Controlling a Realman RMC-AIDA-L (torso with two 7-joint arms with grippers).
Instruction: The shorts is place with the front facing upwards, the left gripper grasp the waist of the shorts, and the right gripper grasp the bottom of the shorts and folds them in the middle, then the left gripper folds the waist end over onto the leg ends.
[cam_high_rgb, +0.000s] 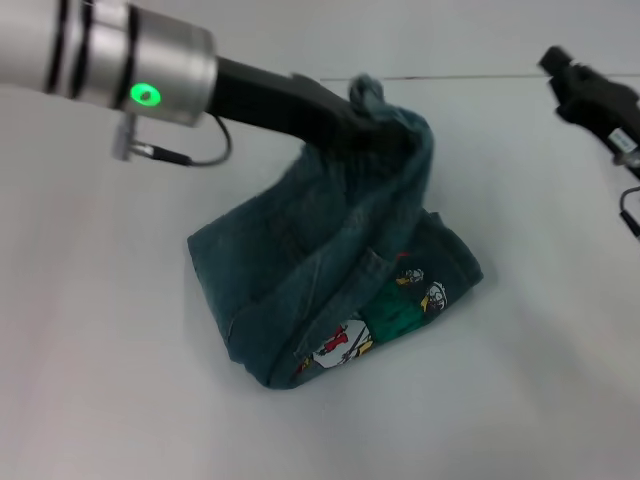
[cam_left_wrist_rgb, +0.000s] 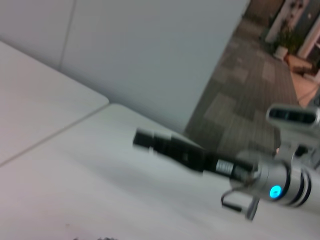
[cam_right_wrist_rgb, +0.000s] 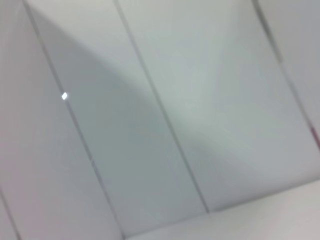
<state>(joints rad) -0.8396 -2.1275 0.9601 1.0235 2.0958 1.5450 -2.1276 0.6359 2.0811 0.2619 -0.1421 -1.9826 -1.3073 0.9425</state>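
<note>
The shorts (cam_high_rgb: 330, 300) lie folded on the white table (cam_high_rgb: 100, 400), their printed near edge resting flat at centre. The left gripper (cam_high_rgb: 375, 125), reaching in from the far left, is clamped on the waist (cam_high_rgb: 385, 105), lifting it above the rest. The right gripper (cam_high_rgb: 560, 62) hangs at the far right, well apart from the cloth; its fingers are nearly shut.

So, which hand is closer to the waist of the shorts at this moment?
The left. The left hand grips the waist and lifts it above the rest of the shorts. The right hand is far off to the right, touching nothing.
</note>
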